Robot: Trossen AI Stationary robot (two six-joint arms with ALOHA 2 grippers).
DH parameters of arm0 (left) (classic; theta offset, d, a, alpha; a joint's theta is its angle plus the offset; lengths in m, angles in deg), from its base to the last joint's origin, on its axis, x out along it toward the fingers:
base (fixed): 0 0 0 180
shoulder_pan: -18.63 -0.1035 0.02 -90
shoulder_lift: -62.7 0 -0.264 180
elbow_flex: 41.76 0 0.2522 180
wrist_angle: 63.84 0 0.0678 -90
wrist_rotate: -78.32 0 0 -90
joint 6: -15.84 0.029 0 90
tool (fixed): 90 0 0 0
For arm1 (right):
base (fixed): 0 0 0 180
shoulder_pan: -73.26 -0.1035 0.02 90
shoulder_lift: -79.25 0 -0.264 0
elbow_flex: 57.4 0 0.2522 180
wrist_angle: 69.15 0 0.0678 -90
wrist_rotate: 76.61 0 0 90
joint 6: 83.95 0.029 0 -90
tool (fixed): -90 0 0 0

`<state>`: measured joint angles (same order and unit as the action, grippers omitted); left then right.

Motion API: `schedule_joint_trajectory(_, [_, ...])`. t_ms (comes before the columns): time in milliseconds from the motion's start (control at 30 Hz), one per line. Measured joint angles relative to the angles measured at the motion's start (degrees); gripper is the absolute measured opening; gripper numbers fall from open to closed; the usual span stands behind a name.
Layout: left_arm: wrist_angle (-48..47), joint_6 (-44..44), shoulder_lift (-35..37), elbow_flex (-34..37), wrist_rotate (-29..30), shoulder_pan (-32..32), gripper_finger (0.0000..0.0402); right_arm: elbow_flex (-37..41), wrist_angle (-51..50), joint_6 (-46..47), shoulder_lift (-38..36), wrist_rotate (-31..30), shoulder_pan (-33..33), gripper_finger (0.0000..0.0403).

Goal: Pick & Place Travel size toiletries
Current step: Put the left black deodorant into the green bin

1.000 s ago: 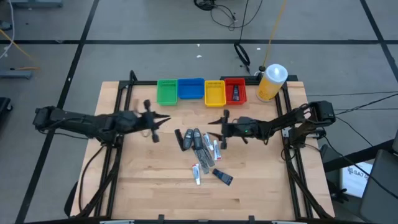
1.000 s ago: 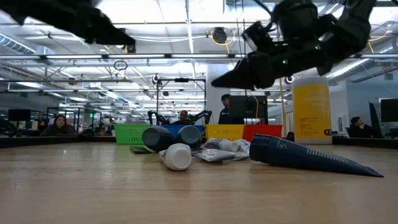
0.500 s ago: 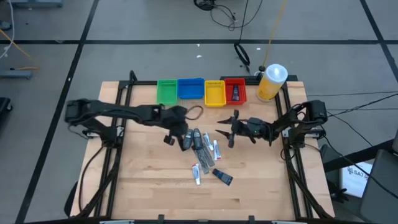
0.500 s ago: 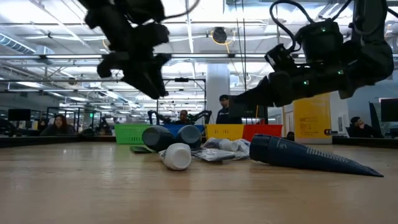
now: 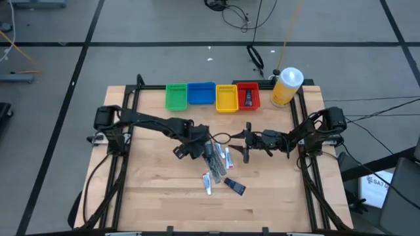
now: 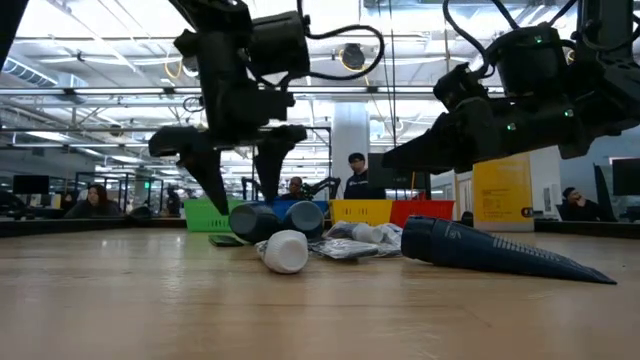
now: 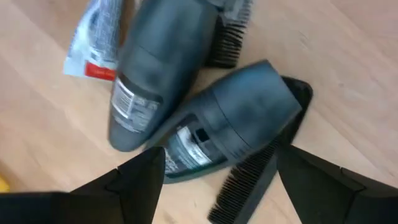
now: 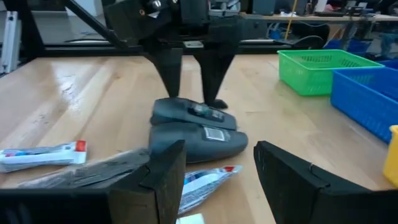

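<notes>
The travel size toiletries lie in a loose pile (image 5: 213, 157) at the table's middle: two dark grey bottles (image 7: 155, 74) (image 7: 230, 124), white tubes (image 8: 40, 155), and a dark tube (image 6: 490, 250) on its side. My left gripper (image 6: 240, 190) points down over the pile, open. Its fingers stand on either side of one dark bottle (image 8: 186, 112), and I cannot tell whether they touch it. My right gripper (image 5: 246, 143) hovers level just right of the pile, open, with nothing between its fingers.
Green (image 5: 176, 96), blue (image 5: 201, 94), yellow (image 5: 226, 98) and red (image 5: 248, 96) bins line the far edge; the red one holds a dark item. A big yellow bottle (image 5: 287, 86) stands at the far right. Black comb teeth (image 7: 245, 180) show under the bottles.
My left gripper has swung from the table's left side toward the pile, tipped from level to pointing down, sunk and opened over a dark bottle. My right gripper has drawn back a little toward the right edge and sunk. The toiletries have kept still.
</notes>
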<state>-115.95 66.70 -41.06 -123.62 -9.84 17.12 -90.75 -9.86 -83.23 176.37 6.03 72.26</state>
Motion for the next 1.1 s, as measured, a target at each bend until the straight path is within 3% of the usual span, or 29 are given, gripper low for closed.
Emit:
schedule_joint_trajectory(133, [4.2, 0.8, -1.7, 0.1, 0.5, 1.4, 0.0289, 0.0, 0.0, 0.1, 0.0, 0.0, -0.3, 0.0183])
schedule_joint_trajectory(300, [7.3, 0.5, -2.7, 0.0, -3.3, 1.9, 0.0283, 0.0, 0.0, 0.1, 0.0, -0.1, -0.3, 0.0183])
schedule_joint_trajectory(1100, [7.1, -19.5, -4.9, 0.1, -3.3, -3.1, 0.0282, 0.0, -0.4, 0.1, 0.0, -0.1, -0.3, 0.0183])
